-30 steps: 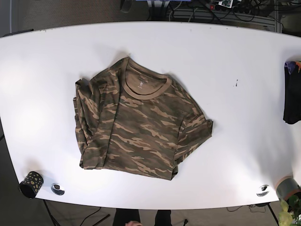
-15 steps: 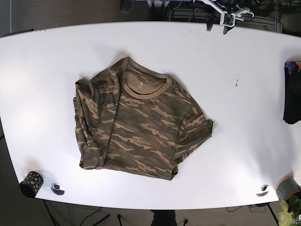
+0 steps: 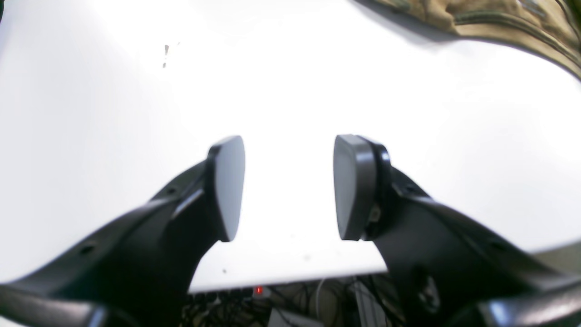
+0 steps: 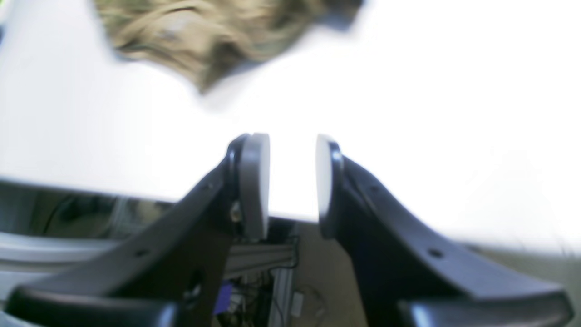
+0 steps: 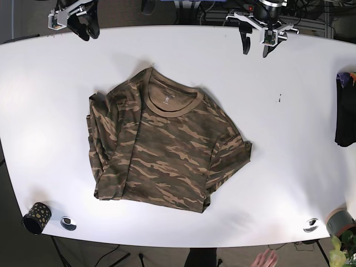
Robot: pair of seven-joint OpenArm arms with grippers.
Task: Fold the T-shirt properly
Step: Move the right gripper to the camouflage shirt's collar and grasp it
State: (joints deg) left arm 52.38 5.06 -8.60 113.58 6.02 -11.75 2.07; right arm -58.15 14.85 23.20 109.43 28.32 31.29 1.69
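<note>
Since the earlier base frames, both arms have come into the picture along the top edge: the left gripper (image 5: 256, 43) now hangs over the table's far edge at upper right of centre, and the right gripper (image 5: 83, 26) has appeared at the upper left corner. A hand (image 5: 265, 259) has also shown up at the bottom edge. The camouflage T-shirt (image 5: 164, 150) has not shifted.

The T-shirt lies left of centre on the white table (image 5: 289, 139), collar toward the top of the frame, with the sleeve on the right still sticking out and some bunching along its left side. Both grippers are well apart from it. In the left wrist view the fingers (image 3: 227, 186) stand partly parted over bare tabletop, with only a strip of the shirt at the top right. In the right wrist view the fingers (image 4: 254, 181) are parted more narrowly with nothing between them, and the shirt is a blur at the upper left.

The step in hand looks like the approach for the next fold. To do it well, each gripper should probably come down on a matching corner of one end, pinch all layers together, and both should lift and carry evenly so the fold line stays straight and the tucked sleeve does not spill out.
</note>
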